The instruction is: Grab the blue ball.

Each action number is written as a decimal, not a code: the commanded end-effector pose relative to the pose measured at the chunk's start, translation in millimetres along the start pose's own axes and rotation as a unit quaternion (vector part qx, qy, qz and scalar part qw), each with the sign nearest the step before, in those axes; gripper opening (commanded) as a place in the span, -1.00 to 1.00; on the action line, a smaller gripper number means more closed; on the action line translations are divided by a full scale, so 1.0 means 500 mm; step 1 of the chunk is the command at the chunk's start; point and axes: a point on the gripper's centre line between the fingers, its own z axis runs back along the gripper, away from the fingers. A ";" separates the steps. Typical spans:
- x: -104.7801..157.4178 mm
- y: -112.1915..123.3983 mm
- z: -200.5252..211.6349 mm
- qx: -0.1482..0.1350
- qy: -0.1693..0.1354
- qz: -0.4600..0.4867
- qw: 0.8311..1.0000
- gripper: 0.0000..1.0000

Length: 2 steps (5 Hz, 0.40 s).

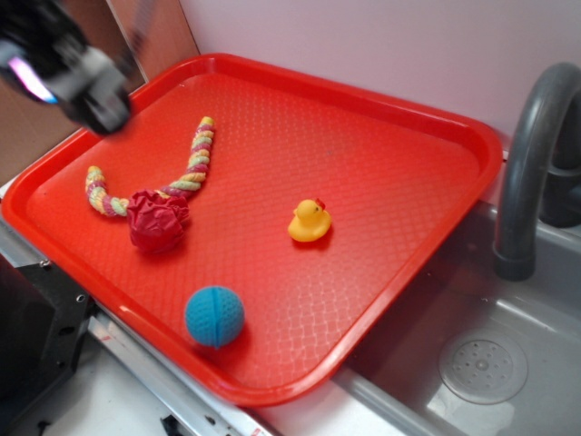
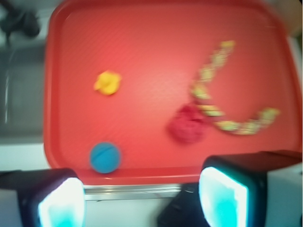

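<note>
The red tray (image 1: 390, 127) looked like hard plastic with a fine embossed, faintly glossy weave. The blue ball (image 1: 214, 316) appeared matt and rubbery, grooved and lightly textured. The yellow duck (image 1: 310, 222) shone like smooth rubber. The dark red lump (image 1: 156, 220) was wrinkled cloth; the rope (image 1: 194, 159) was twisted fibre. The sink (image 1: 508, 327) looked smooth grey plastic.

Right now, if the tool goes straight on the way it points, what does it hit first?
Probably the tray's near rim, bare; the open tool has the ball left of centre. Depth is unclear.
</note>
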 end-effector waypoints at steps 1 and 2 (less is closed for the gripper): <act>-0.001 -0.062 -0.104 -0.075 0.036 -0.081 0.993 1.00; -0.003 -0.064 -0.162 -0.051 0.077 -0.084 0.992 1.00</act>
